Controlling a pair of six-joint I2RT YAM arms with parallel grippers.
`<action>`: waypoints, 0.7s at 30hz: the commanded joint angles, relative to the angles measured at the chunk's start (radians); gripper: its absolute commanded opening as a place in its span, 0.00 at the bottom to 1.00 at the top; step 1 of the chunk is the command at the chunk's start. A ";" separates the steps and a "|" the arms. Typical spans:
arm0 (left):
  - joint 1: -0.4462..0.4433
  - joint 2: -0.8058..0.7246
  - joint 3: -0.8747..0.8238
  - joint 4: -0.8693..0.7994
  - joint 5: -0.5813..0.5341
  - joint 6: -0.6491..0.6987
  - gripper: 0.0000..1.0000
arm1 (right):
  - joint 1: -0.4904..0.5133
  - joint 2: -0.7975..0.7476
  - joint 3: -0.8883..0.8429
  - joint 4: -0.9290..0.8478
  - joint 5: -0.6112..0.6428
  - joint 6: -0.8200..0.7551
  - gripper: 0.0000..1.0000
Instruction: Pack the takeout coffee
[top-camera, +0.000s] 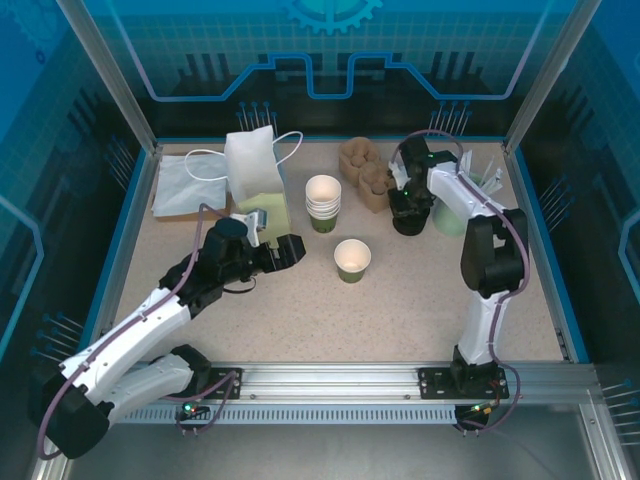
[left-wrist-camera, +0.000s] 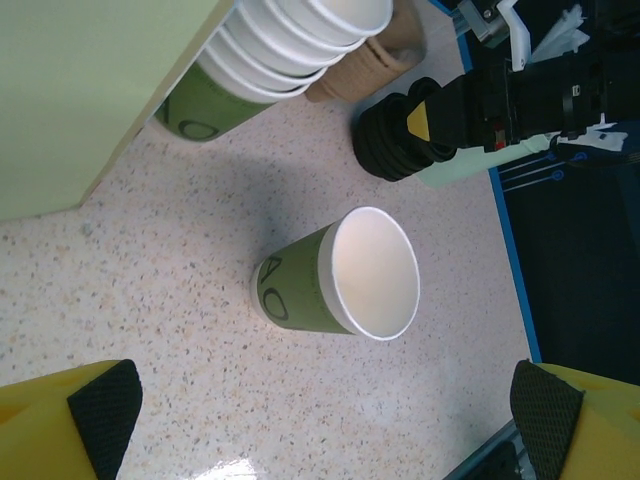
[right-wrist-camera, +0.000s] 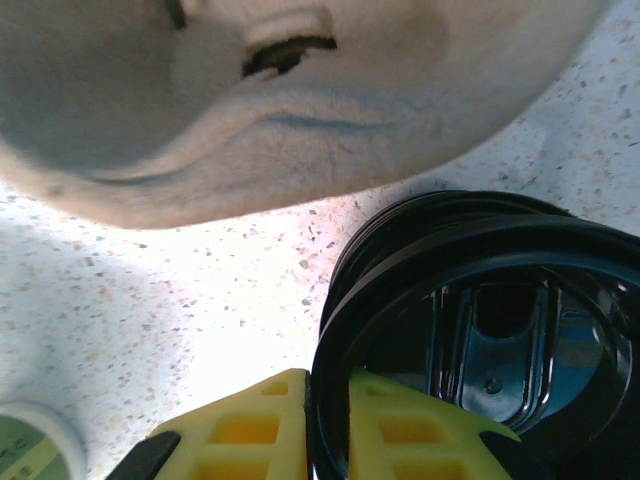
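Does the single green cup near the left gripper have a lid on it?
No, the single green cup is open at the top, with its white inside showing.

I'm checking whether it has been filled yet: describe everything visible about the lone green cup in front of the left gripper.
The lone green cup looks like paper: olive-green outside with dark oval markings, white rolled rim, white inside, no lid, apparently empty. It stands upright on the speckled table, apart from the stack of cups and the black lids. Nothing touches it; the open left gripper faces it without contact.
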 joint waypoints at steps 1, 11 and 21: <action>-0.010 -0.029 0.046 0.064 0.007 0.108 0.99 | -0.029 -0.091 0.026 -0.029 -0.075 0.025 0.15; -0.010 -0.064 -0.002 0.428 0.065 0.352 0.99 | -0.094 -0.394 -0.064 0.038 -0.520 0.176 0.15; -0.022 0.057 0.097 0.601 0.299 0.699 0.99 | -0.104 -0.616 -0.139 0.125 -0.925 0.422 0.14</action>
